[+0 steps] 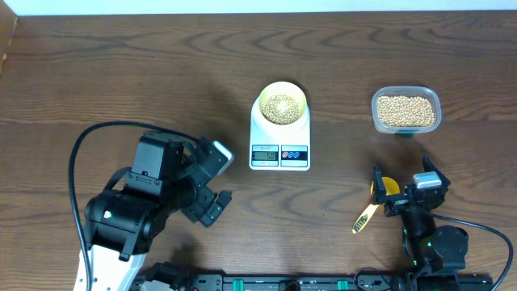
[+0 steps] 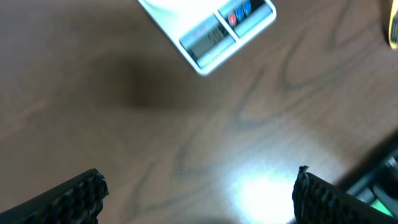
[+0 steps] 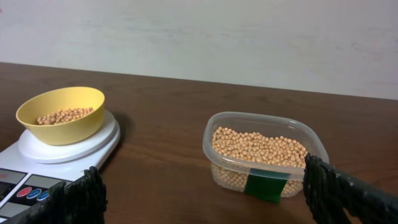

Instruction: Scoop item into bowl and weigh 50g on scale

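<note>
The scale [image 1: 279,155] sits mid-table [image 1: 121,73], its display reading about 50, and the tub [image 1: 376,109] stands well to its right. The bowl [image 1: 282,85] rests on the scale, holding some beans [image 1: 281,105]. The left gripper [image 1: 222,179] and right gripper [image 1: 401,174] gape wide, both empty. The scoop [image 1: 365,217] lies by the right one. Probably best to grasp its handle and add small portions.

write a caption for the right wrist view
Yellow bowl of beans on the scale, bean tub beside it, right fingers open.
</note>
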You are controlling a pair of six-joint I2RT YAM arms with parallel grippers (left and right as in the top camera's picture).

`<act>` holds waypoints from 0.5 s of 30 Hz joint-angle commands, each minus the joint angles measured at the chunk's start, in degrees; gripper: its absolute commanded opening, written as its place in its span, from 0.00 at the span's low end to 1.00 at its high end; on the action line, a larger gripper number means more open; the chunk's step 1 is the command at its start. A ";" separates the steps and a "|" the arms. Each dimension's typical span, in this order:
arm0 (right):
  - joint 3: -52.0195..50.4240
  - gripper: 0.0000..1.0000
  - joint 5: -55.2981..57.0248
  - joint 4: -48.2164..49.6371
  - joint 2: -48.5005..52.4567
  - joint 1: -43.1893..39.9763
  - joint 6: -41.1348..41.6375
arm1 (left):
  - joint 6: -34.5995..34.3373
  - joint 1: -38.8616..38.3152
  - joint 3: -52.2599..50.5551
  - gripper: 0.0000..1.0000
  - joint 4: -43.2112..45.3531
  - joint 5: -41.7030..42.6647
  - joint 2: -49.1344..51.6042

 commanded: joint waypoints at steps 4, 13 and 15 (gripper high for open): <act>-0.09 0.99 0.44 -0.28 -0.37 0.28 0.72 | 0.33 0.96 -7.54 0.98 11.02 0.94 -5.95; -0.09 0.99 0.44 -0.28 -0.37 0.28 0.72 | 0.00 5.62 -29.99 0.98 20.92 4.22 -33.29; -0.09 0.99 0.44 -0.28 -0.37 0.28 0.74 | -2.12 7.76 -32.87 0.98 21.55 5.14 -38.60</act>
